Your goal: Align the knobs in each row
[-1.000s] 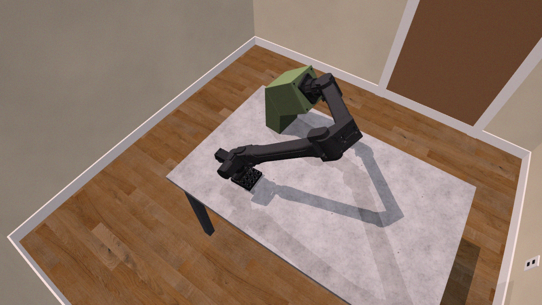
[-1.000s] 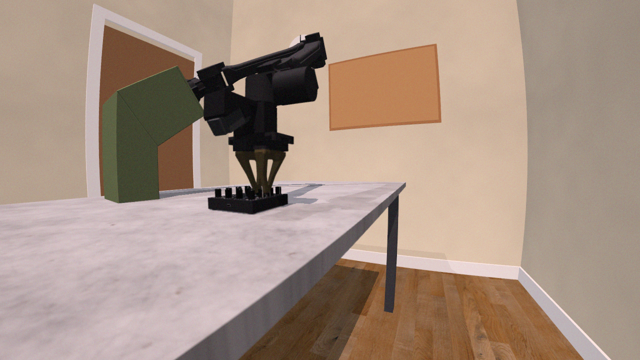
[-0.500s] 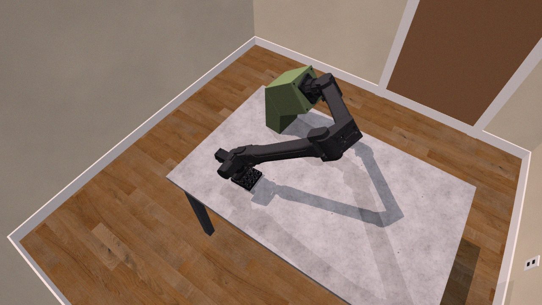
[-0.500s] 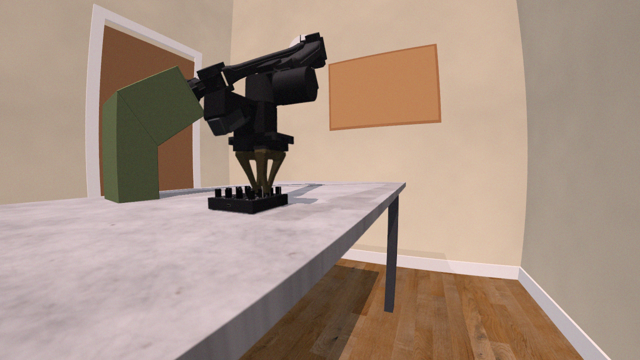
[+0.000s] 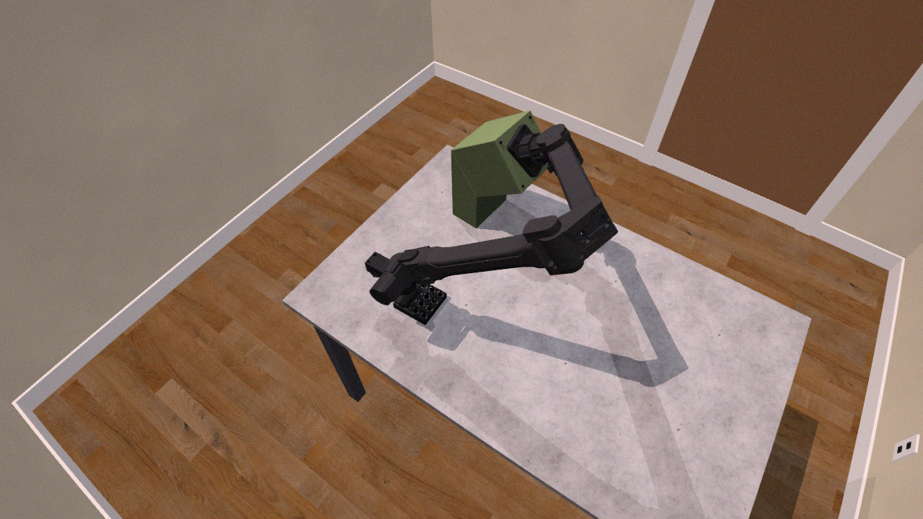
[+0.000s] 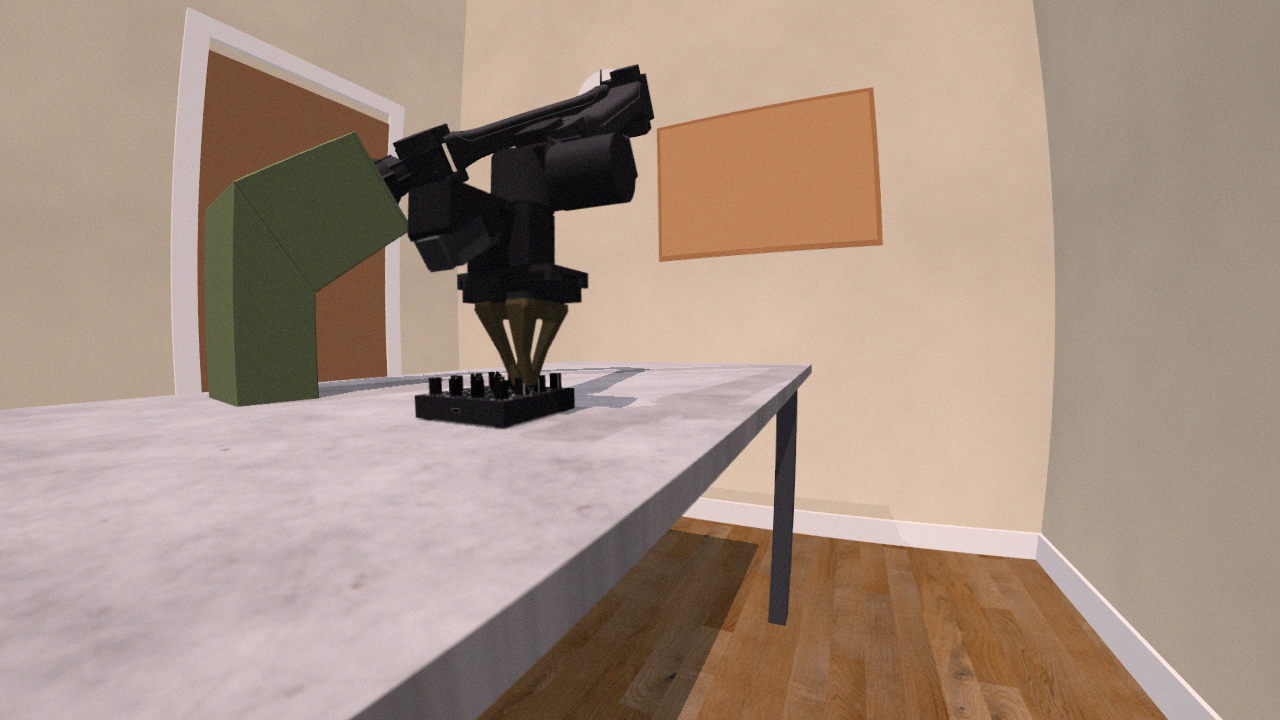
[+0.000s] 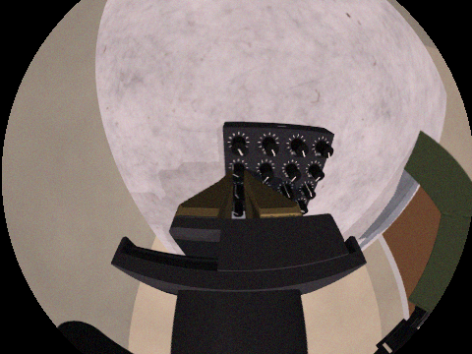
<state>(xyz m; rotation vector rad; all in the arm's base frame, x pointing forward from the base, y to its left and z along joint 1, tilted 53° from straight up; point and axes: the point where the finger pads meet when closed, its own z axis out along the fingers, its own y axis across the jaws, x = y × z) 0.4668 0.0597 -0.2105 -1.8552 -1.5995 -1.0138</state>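
The black knob box [image 5: 424, 302] stands on its feet near the table's left edge. It also shows in the exterior view [image 6: 494, 404], with a socket on the side facing that camera, and in the wrist view [image 7: 278, 164]. My gripper [image 6: 525, 376] points straight down onto the box. In the wrist view the two tan fingers are closed around one black knob [image 7: 239, 193] with a white line, in the box's left column, in the second row from the top. I cannot read its name. Several other knobs beyond it are uncovered.
The green arm mount [image 5: 493, 167] stands at the table's back edge, seen at the left in the exterior view [image 6: 277, 268]. The table's left edge and a table leg [image 5: 342, 367] are close to the box. The arm [image 5: 490, 251] reaches over the table.
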